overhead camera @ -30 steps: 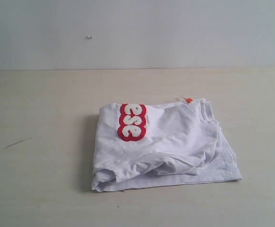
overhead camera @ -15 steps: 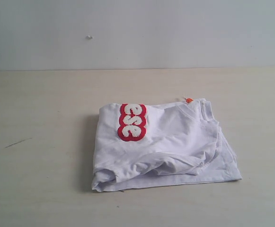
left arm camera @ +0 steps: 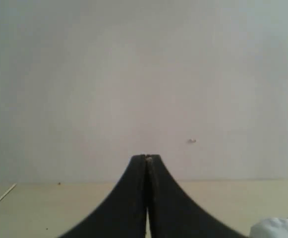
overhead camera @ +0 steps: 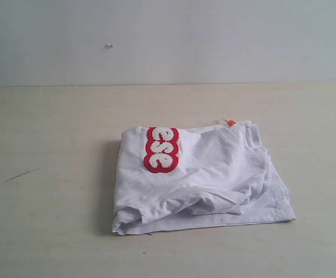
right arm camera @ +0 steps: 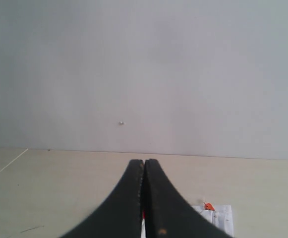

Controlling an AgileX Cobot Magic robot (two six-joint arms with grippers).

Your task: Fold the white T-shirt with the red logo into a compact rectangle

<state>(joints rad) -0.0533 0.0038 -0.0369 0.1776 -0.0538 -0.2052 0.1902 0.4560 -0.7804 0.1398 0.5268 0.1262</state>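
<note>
Black and curved, the two fingers of your left gripper (left arm camera: 146, 157) are pressed tip to tip, clenched on nothing and touching nothing. Beyond them lie the pale beige table (left arm camera: 44, 208), the plain grey-white wall (left arm camera: 134, 74) and one small corner of white cloth. Your right gripper (right arm camera: 144, 161) is clenched the same way, equally empty, with the small orange neck tag (right arm camera: 209, 206) showing just past its fingers.

In the exterior view, the thin, wrinkled white cotton T-shirt (overhead camera: 214, 174) lies folded into a rough rectangle just right of the frame's centre, flat on the table. Its fuzzy red logo (overhead camera: 161, 149) stands on end at the bundle's upper left, with the puffy white letters "ese" showing. The tag sits at the upper right edge by the ribbed collar. Along the lower edge the layers bunch loosely.
</note>
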